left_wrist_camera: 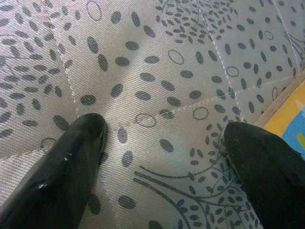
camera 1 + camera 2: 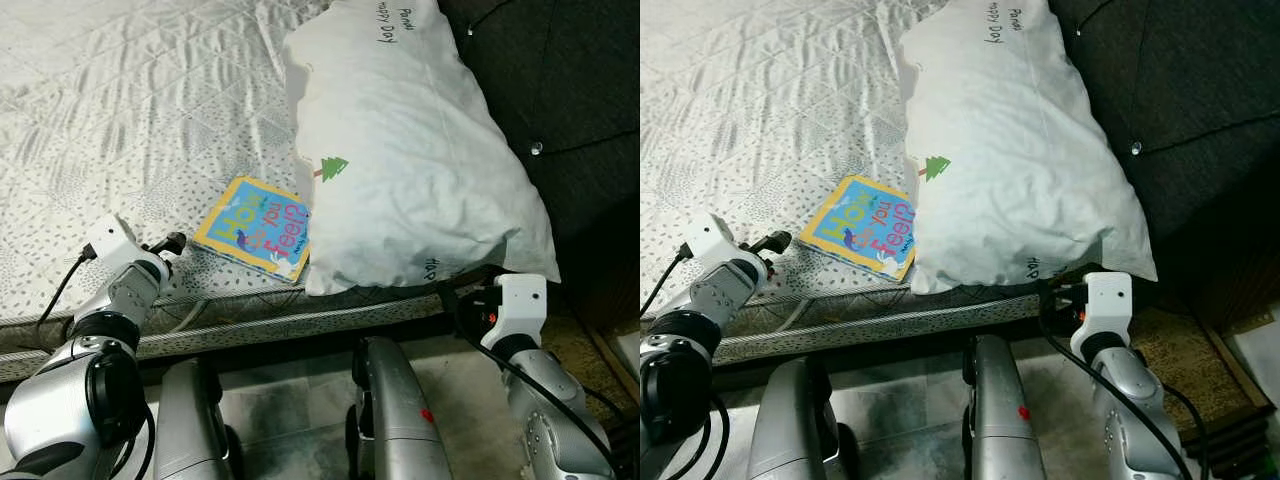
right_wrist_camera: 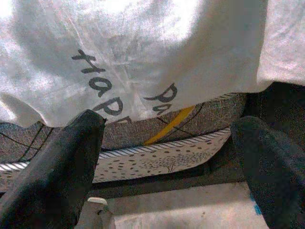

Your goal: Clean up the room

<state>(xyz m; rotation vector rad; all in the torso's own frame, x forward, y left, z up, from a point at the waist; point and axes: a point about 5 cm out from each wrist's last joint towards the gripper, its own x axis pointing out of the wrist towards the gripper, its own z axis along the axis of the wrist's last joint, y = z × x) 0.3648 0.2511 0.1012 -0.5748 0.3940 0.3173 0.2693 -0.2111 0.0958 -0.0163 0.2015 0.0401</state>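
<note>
White pillow (image 2: 400, 150) on bed (image 2: 120, 120), touching colourful book (image 2: 255, 228). Left tool (image 1: 164, 157) spread over bed near book. Right tool (image 3: 167, 162) spread below pillow edge.

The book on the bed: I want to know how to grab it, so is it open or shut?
Shut. The book lies flat, front cover up, beside the pillow.
</note>
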